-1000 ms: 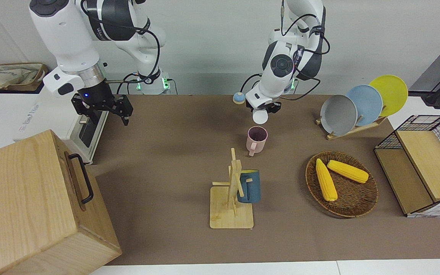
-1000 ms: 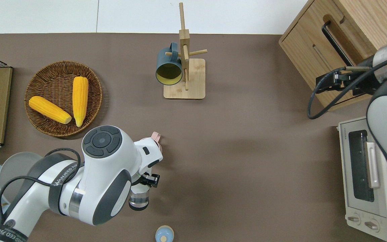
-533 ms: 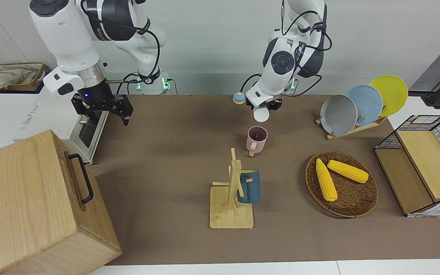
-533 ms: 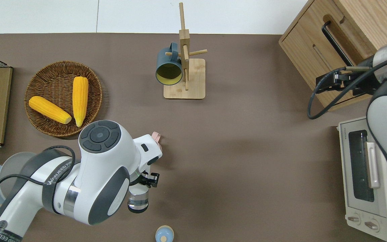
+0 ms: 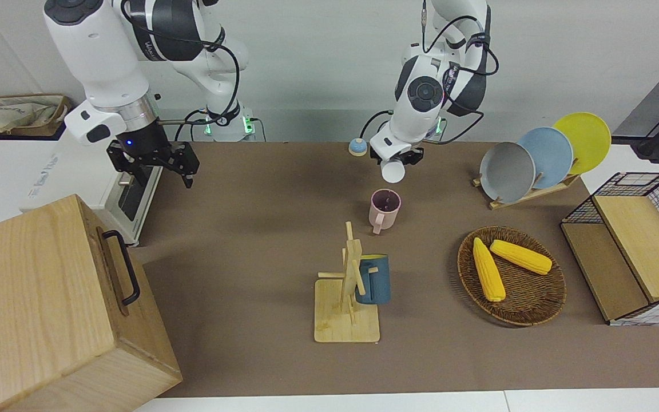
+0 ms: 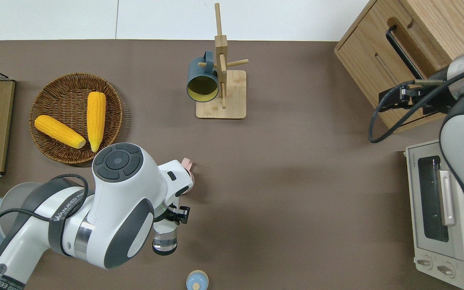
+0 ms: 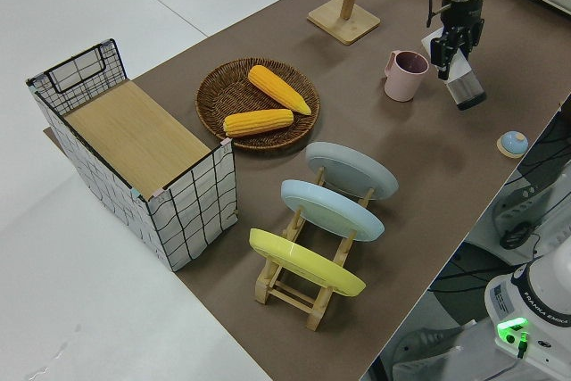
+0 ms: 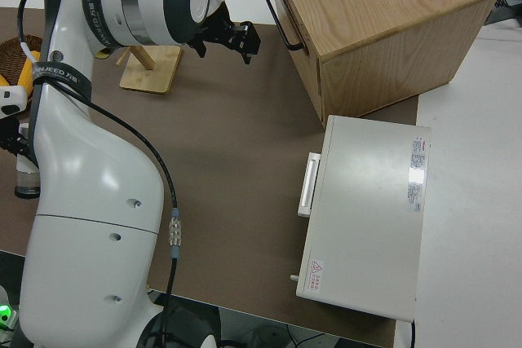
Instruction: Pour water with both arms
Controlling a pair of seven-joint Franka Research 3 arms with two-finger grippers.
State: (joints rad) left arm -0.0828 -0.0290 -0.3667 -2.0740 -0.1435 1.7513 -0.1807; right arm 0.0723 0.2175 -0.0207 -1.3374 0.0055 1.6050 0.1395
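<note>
My left gripper [image 5: 396, 161] is shut on a white container with a clear section and a dark end, which it holds tilted in the air over bare brown table cover, between the pink mug and a small blue dome. The container [image 7: 464, 86] hangs just beside the pink mug [image 5: 385, 209], apart from it. The mug stands upright with its mouth up; in the overhead view only its handle [image 6: 187, 163] shows past the arm. I cannot see any water. My right gripper [image 5: 155, 163] is open and empty, and its arm is parked.
A wooden mug tree [image 5: 349, 286] carries a dark blue mug [image 5: 373, 278]. A wicker basket [image 5: 527, 312] holds two corn cobs. Also here are a plate rack [image 5: 535, 194], a wire crate [image 5: 658, 246], a wooden box [image 5: 49, 309], a toaster oven [image 6: 441, 209] and the small blue dome [image 6: 197, 280].
The left arm has drawn the container slightly up. The right arm has not moved.
</note>
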